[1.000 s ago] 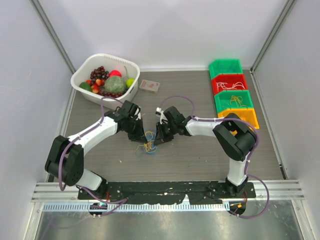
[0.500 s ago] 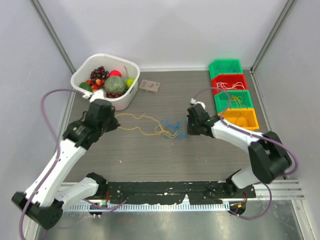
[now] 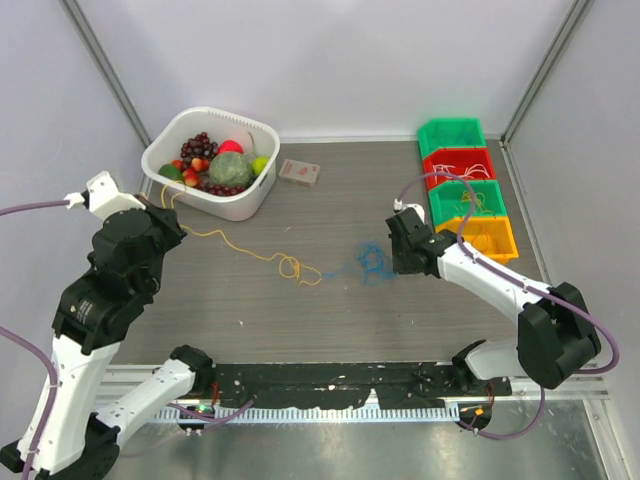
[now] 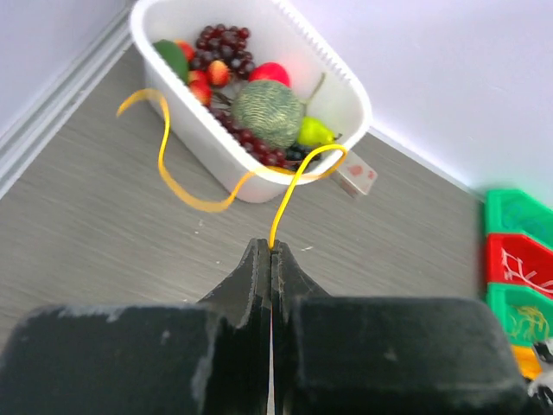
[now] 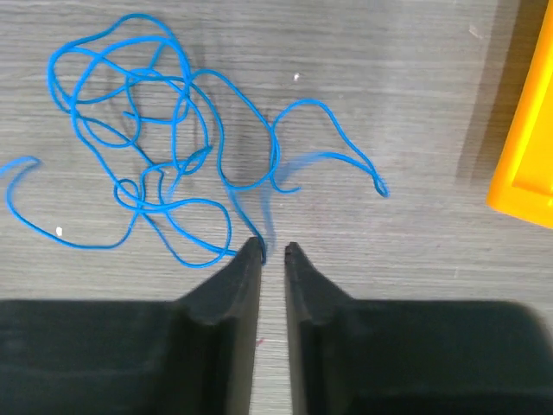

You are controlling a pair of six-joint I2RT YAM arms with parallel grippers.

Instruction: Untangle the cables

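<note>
Clamping its jaws flat together, the left gripper [image 4: 270, 247] pinches the thin yellow curly cable [image 4: 185, 201], which rises from the fingertips and loops across the front of the white plastic basket [image 4: 347, 93] of fruit. Half a second earlier this arm sat nearer the table's middle; it has since drawn back to the left edge, and the yellow cable now stretches long across the grey wood-grain table [image 3: 330, 320]. Its curled far end lies clear of the thin blue cable [image 5: 173, 112] – before, the two overlapped.

The right gripper [image 5: 273, 251] has moved to the right. Its jaws are all but closed, with a slim gap. One blue strand runs to the tip of the left finger; whether it is pinched cannot be told.

Behind lie a small printed card box [image 3: 299, 172] and a row of green, red and orange plastic bins [image 3: 468, 190] – their thin cords can be made out. From above, the left arm hides its own fingers.
</note>
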